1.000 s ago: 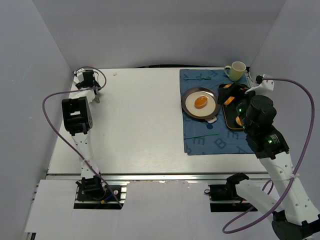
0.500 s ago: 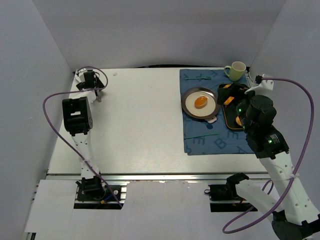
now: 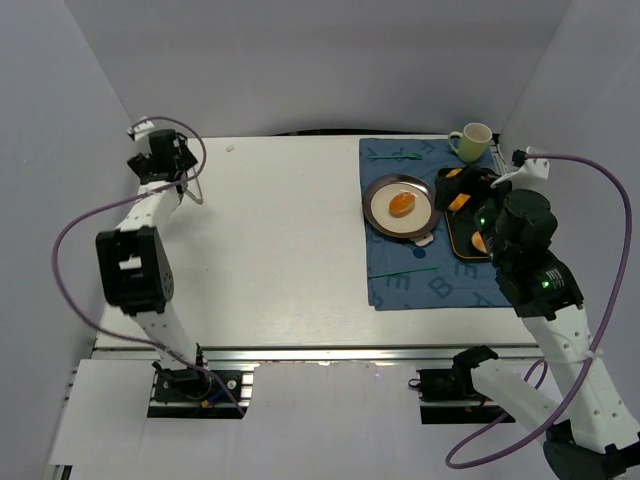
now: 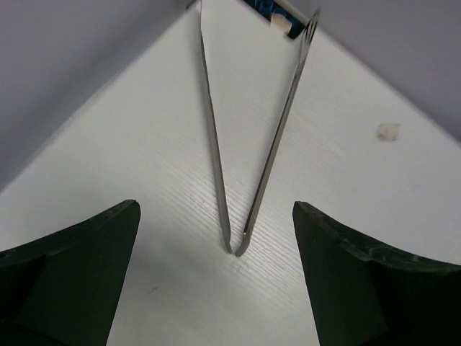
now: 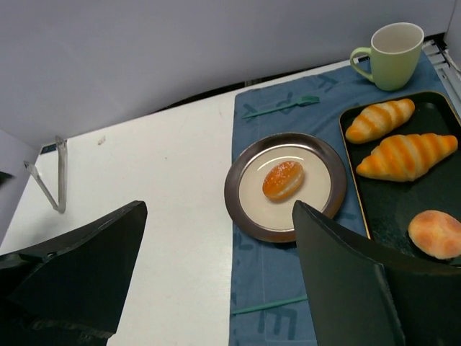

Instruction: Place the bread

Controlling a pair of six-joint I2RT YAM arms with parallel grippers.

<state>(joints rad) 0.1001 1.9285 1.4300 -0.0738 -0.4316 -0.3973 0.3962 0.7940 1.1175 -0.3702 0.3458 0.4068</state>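
Already the bread (image 5: 282,179) lies on the round plate (image 5: 232,189), a little off the middle of its pale centre, glossy brown-orange top up. In the overhead view the bread (image 3: 401,205) and its plate (image 3: 371,207) sit on the blue mat (image 3: 400,270) at the right side of the bench (image 3: 280,250).

Just right of the plate is a black tray (image 5: 389,209). It holds two long ridged croissant-shaped pieces (image 5: 379,120) (image 5: 407,155) and a paler round bun (image 5: 437,233). A pale green mug (image 5: 392,45) stands upright on the mat beyond the tray. A thin green pick (image 5: 281,107) lies on the mat beyond the plate, and another one (image 5: 266,305) lies nearer than it.

The right jaws are spread wide with nothing between them. From overhead they hang above the tray, apart from the bread and beside the plate.

The left arm (image 3: 135,270) reaches to the far left corner of the bench, well apart from the plate. The left jaws are also spread wide and grip nothing. Between them, flat on the bare bench, lie metal tongs (image 4: 214,144), their two thin arms joined at the near end and fanning apart toward the far edge. No finger touches the tongs. The right wrist view shows the same tongs (image 5: 57,180) at the far left of the bench.
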